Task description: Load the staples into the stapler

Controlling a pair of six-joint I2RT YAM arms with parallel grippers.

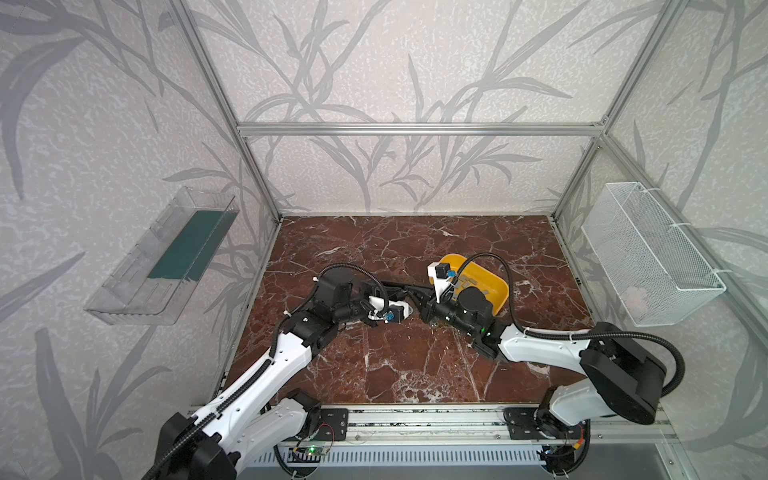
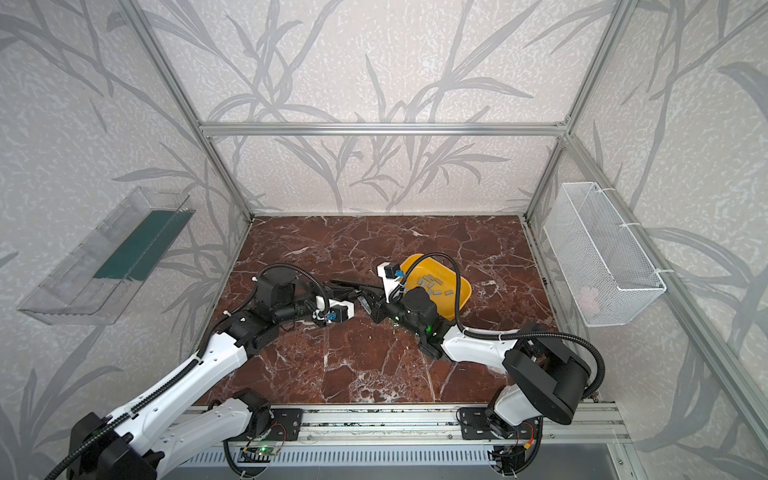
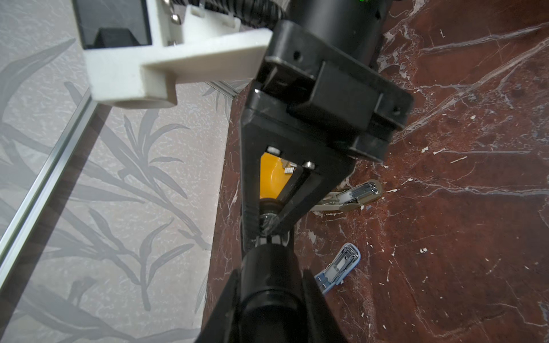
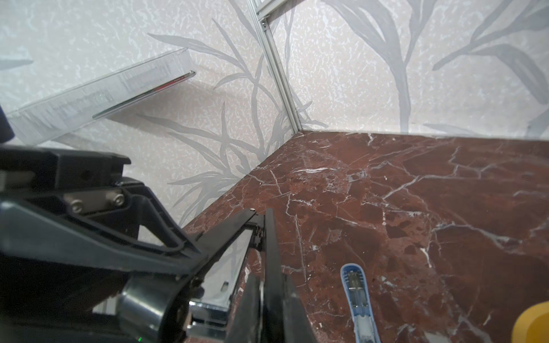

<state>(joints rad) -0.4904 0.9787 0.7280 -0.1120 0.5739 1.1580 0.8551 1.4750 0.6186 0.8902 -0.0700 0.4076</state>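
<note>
- Small flat grey metallic staples (image 2: 430, 284): loose short strips in the yellow plastic tray (image 2: 463, 297) on the red marble table (image 2: 374, 365).
- Left gripper (image 3: 269, 267): clamped on the opened black stapler (image 2: 343, 285).
- Right gripper (image 3: 267, 233): at the stapler; contents indiscernible.

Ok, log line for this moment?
left gripper: shut on black stapler | right gripper: at its chrome rail, contents indiscernible | staples: in yellow tray | blue stapler, beige stapler: lying open
</note>
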